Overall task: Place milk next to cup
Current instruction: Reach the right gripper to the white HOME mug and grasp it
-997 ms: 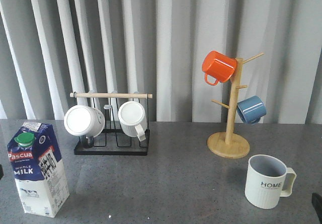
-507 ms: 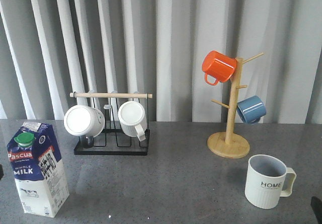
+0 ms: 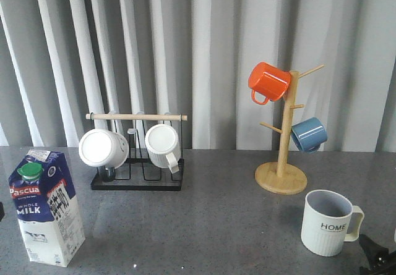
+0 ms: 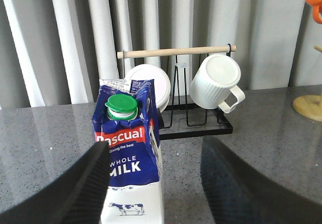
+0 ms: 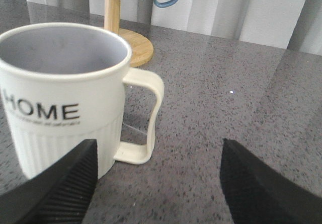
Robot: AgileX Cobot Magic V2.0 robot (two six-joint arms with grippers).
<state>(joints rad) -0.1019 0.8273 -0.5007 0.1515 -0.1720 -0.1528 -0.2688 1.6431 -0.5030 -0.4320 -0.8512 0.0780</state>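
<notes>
The milk (image 3: pixel 46 207), a blue and white carton with a green cap, stands upright at the table's near left. In the left wrist view the milk (image 4: pixel 131 168) stands ahead, beyond the fingers of my open left gripper (image 4: pixel 156 146). The cream ribbed cup (image 3: pixel 328 222) marked "HOME" stands at the near right. My right gripper (image 3: pixel 374 256) shows at the bottom right corner, just right of the cup. In the right wrist view my right gripper (image 5: pixel 157 146) is open and empty, with the cup (image 5: pixel 60 98) and its handle just ahead.
A black wire rack (image 3: pixel 137 182) with a wooden bar holds two white mugs at the back left. A wooden mug tree (image 3: pixel 281 176) at the back right carries an orange mug (image 3: pixel 269 82) and a blue mug (image 3: pixel 308 134). Grey curtains hang behind the table.
My right gripper has come further into the front view's bottom right corner, closer to the cup. The milk and the cup have not moved.
</notes>
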